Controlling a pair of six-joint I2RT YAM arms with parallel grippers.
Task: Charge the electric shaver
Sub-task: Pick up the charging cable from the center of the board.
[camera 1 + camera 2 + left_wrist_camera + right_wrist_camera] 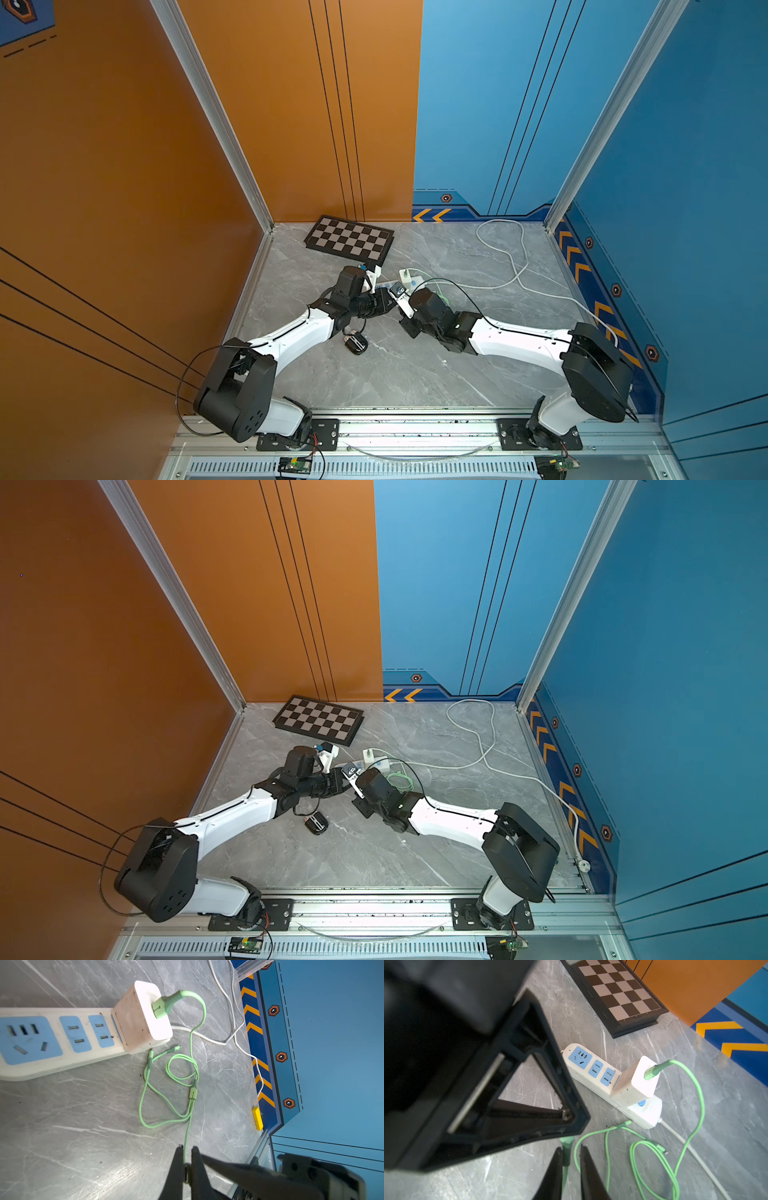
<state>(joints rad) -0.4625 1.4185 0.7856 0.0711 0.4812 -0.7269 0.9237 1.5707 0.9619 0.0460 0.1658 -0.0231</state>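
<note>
Fetching the green cable (188, 1126) beside the power strip (31, 1070): the left pincer (187, 1148) is closed on it — the right pincer (571, 1148) stands slightly open around it. The electric shaver (355, 344) lies on the counter (415, 374), apart from the strip. Next, probably — bring the cable end to the shaver.

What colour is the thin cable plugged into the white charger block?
The thin cable is mint green, clearest in the left wrist view.

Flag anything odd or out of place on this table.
The power strip holds the charger, yet its own plug lies loose at the edge of the table: likely unpowered. A chessboard lies askew behind it.
</note>
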